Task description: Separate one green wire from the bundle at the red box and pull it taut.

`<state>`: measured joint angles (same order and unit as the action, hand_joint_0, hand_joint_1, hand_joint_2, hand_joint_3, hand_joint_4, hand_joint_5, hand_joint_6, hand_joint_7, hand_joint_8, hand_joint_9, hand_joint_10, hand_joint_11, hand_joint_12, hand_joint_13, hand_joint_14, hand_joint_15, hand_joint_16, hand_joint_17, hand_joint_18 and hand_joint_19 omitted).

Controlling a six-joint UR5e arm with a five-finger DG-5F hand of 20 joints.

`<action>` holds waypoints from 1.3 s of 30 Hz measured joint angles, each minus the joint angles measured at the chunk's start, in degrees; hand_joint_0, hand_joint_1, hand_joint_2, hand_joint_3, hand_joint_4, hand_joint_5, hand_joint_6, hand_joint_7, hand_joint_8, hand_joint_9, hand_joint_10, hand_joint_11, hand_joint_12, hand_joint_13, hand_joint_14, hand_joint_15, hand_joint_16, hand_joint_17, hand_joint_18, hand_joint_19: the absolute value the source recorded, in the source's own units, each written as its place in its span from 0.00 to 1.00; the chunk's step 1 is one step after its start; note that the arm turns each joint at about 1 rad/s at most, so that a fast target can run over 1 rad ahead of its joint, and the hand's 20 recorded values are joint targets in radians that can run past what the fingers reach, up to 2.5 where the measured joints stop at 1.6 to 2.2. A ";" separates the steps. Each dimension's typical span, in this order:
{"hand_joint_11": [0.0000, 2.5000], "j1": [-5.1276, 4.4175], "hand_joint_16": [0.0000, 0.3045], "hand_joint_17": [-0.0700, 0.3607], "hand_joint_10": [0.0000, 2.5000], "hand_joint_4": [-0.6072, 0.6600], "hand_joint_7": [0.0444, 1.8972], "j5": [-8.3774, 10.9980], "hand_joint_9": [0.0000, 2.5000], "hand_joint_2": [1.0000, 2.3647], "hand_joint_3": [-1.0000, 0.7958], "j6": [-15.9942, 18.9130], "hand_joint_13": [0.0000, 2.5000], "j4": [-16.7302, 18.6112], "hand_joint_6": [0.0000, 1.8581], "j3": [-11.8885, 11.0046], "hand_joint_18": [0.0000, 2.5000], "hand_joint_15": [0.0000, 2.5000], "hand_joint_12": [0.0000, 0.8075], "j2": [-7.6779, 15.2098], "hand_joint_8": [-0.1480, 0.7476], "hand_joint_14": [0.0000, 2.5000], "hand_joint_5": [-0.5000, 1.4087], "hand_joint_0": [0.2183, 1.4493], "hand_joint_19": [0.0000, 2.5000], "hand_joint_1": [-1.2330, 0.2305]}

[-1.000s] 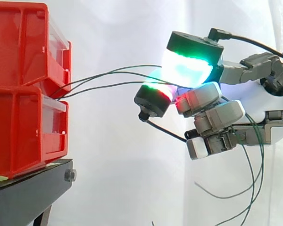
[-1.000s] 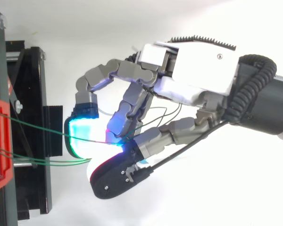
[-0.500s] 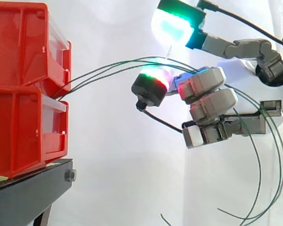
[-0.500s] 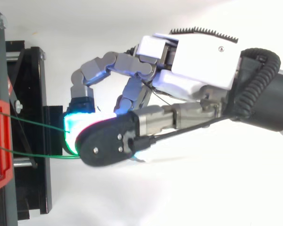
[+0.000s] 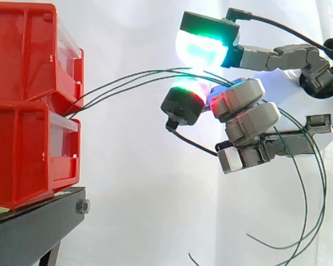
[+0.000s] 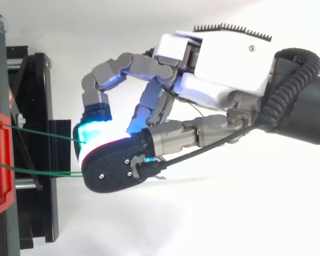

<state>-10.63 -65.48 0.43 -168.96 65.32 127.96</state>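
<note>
Wires first: the green wires (image 5: 122,83) leave the gap between the two stacked red bins (image 5: 28,155) on the black stand (image 5: 28,233). They rise in a loose arch to the hand (image 5: 299,111), which comes in from the right before the white curtain (image 5: 144,194). Behind the hand they curve down and hang free, so nothing is stretched tight. From above I can make out two strands (image 6: 42,135) crossing from the bin's front (image 6: 2,160) over the stand (image 6: 32,106) to the fingers.

A second ago the green-glowing fingertip (image 5: 202,47) was pressed down onto the strands against the thumb (image 5: 183,102). Half a second ago it had swung well up and off them. Now it sits a little lower again, just above the wires, but with open space between it and the thumb, which lies below them. The strands pass through that gap and lie across the tops of the other fingers (image 5: 247,119), which are bent in toward the palm. So the pinch is let go and nothing clamps the wires.

In the top view the thumb (image 6: 117,170) has slid a touch further toward the bins than half a second ago. It covers more of the cyan glow (image 6: 90,136) under it. The bins and the stand sit where they were.
</note>
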 measured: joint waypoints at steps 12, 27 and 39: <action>0.55 0.20 0.21 0.50 0.01 0.62 0.63 0.13 0.54 0.00 0.28 0.00 0.56 -0.01 0.45 -0.02 0.40 0.47 0.45 -0.04 0.51 0.01 0.17 0.26 0.31 0.37; 0.55 0.77 0.21 0.50 0.01 0.61 0.67 2.23 0.54 0.01 0.40 -0.13 0.56 -1.98 0.44 -0.09 0.40 0.47 0.44 -0.09 0.51 0.01 0.18 0.30 0.31 0.39; 0.54 0.49 0.21 0.50 0.01 0.55 0.68 3.74 0.52 0.02 0.47 -0.13 0.54 -4.98 0.46 -1.55 0.39 0.47 0.44 -0.09 0.50 0.01 0.17 0.31 0.31 0.32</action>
<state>-10.14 -61.74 0.29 -173.94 63.77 127.88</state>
